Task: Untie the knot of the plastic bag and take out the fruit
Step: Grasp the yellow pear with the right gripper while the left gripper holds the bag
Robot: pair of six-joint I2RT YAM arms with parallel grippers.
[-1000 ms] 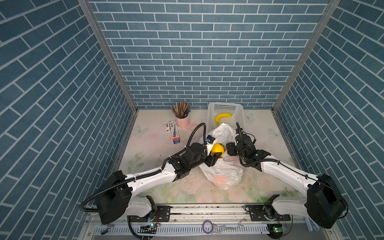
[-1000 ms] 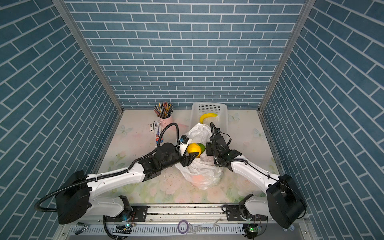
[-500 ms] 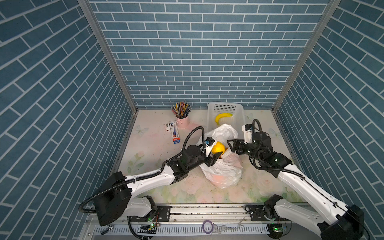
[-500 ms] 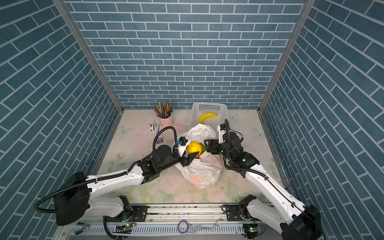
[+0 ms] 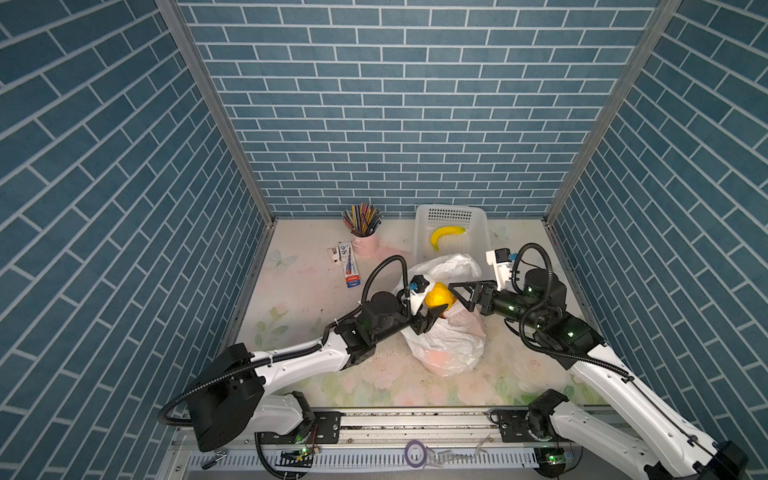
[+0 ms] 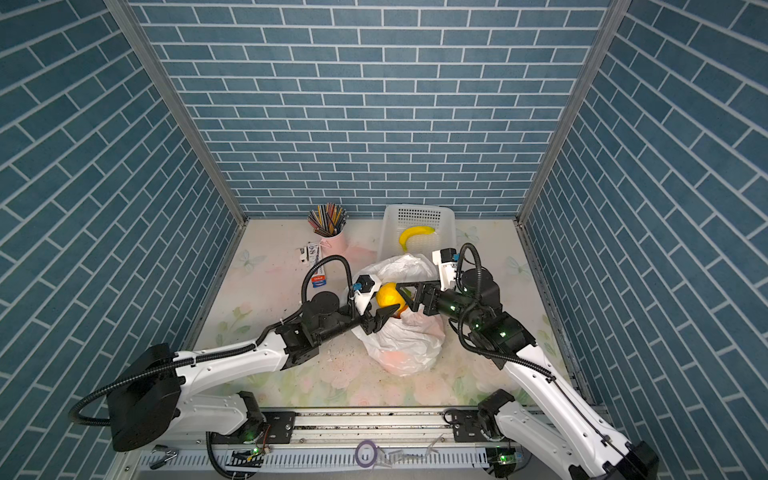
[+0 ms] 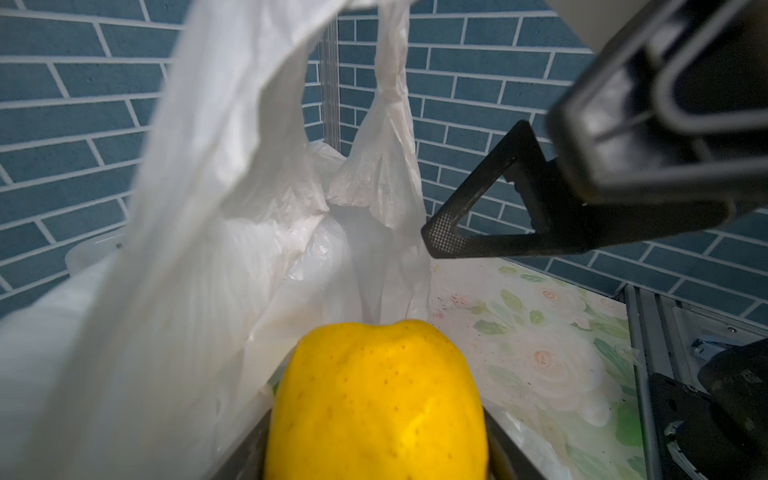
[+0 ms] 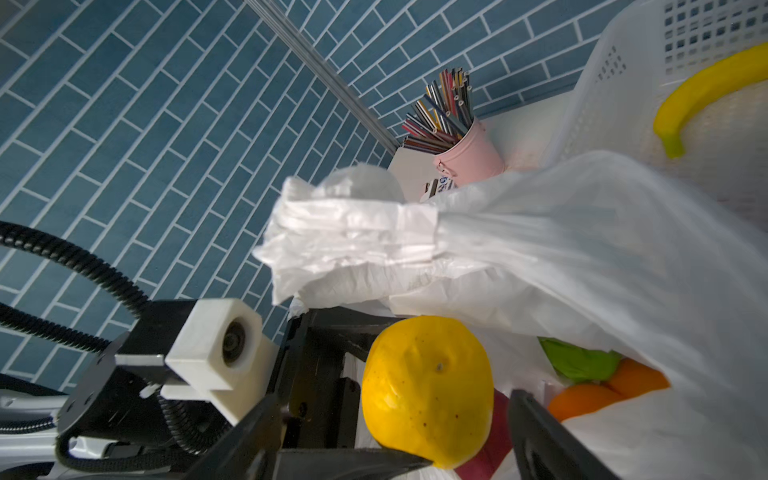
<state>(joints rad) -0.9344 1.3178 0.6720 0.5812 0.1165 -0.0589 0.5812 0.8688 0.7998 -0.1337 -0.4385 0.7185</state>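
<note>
As left tool (image 5: pixel 433 301) grips, lemon (image 8: pixel 428 386) yellow, dimpled, speckled

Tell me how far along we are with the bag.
Done: the plastic bag gapes open, its handle strips hanging loose, untied. In hand: the left gripper is shut on the lemon, lifted above the bag, while the right gripper stands open beside it. Left: set the lemon down, then fetch the oranges and green fruit visible inside.
</note>
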